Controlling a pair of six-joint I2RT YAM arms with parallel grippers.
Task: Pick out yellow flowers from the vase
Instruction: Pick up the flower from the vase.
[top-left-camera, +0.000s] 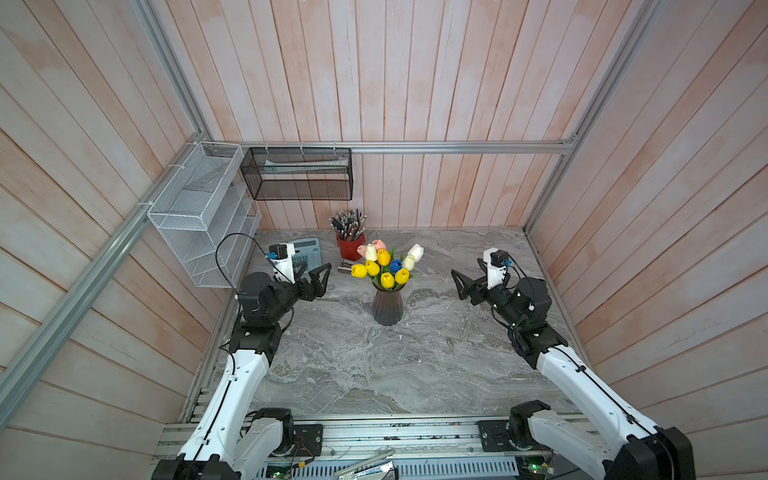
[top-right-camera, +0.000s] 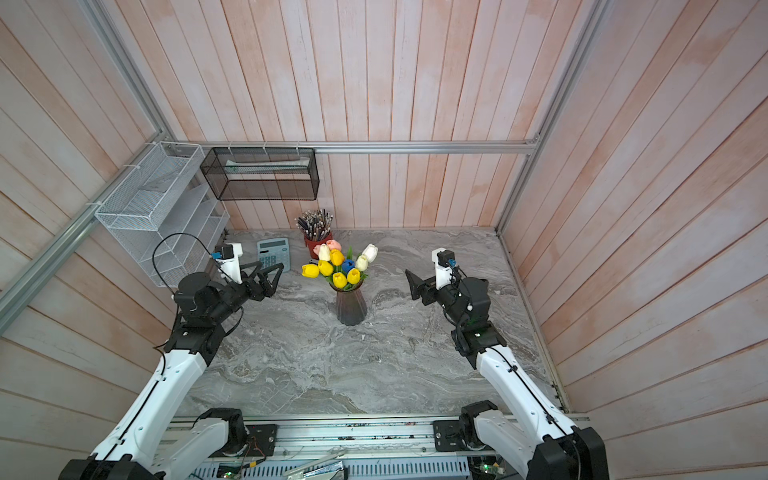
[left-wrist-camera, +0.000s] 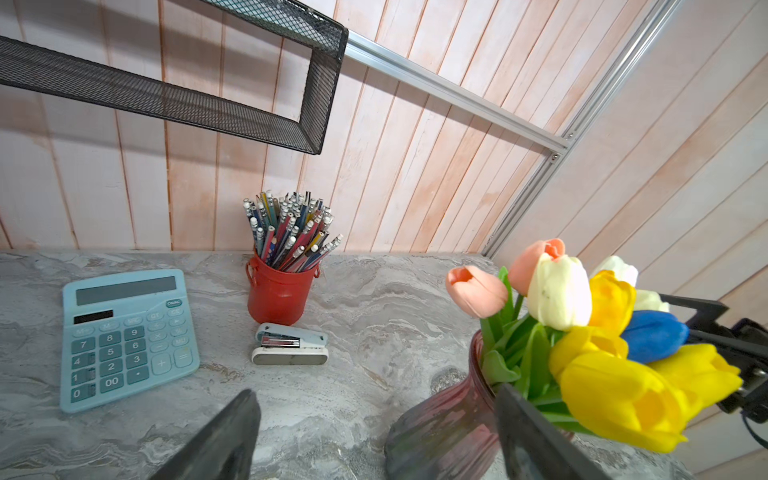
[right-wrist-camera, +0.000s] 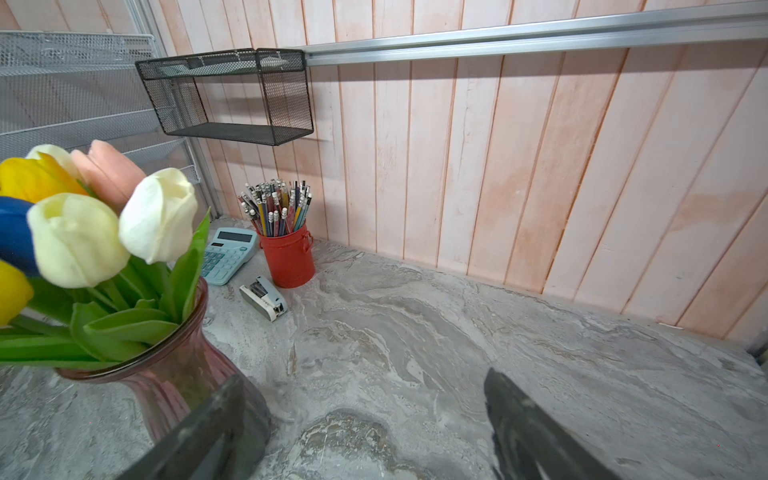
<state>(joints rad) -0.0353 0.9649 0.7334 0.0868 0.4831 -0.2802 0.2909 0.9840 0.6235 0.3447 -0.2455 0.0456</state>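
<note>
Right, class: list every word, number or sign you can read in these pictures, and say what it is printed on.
"7", "8", "9", "4", "5", "6", "1", "2", "0", "00": number keys of the calculator.
"+" and "=": calculator keys.
"ON/AC": calculator's corner key, barely legible.
Other calculator keys: too faint to read.
Pencils, stapler: any print too small to read.

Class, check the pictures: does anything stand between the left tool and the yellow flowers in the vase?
Nothing visible does. The left tool is open beside the vase, and the nearest yellow flowers lean out toward its side, with only air between. The stapler lies lower and farther back.
</note>
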